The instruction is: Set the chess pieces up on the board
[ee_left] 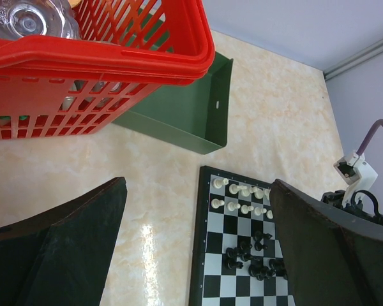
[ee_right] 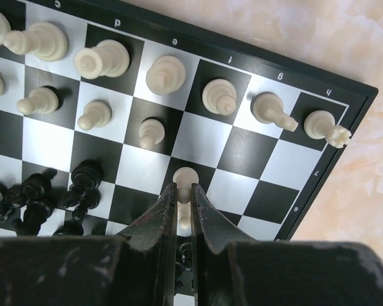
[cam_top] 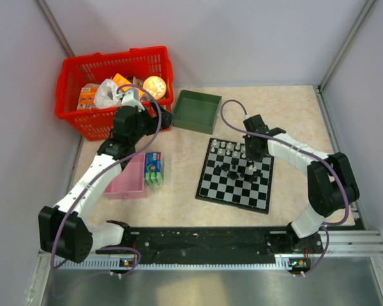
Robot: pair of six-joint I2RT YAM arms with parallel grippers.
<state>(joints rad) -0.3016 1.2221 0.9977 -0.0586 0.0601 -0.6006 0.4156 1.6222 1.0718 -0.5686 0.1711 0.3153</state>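
White pawn (ee_right: 185, 177) sits pinched between my right fingers (ee_right: 159, 220), which are closed narrow on it over a dark square of the board (ee_right: 242, 152). Other white pieces (ee_right: 166, 73) stand in rows beyond, and black pieces (ee_right: 83, 185) huddle mid-board. My left fingers (ee_left: 64, 248) gape wide above the surface (ee_left: 153, 191), near the red basket (ee_left: 115, 51).

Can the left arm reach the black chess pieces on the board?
Probably yes: nothing stands between the open left claw and the black chess pieces, though the right claw, gripping a white pawn, hovers close.
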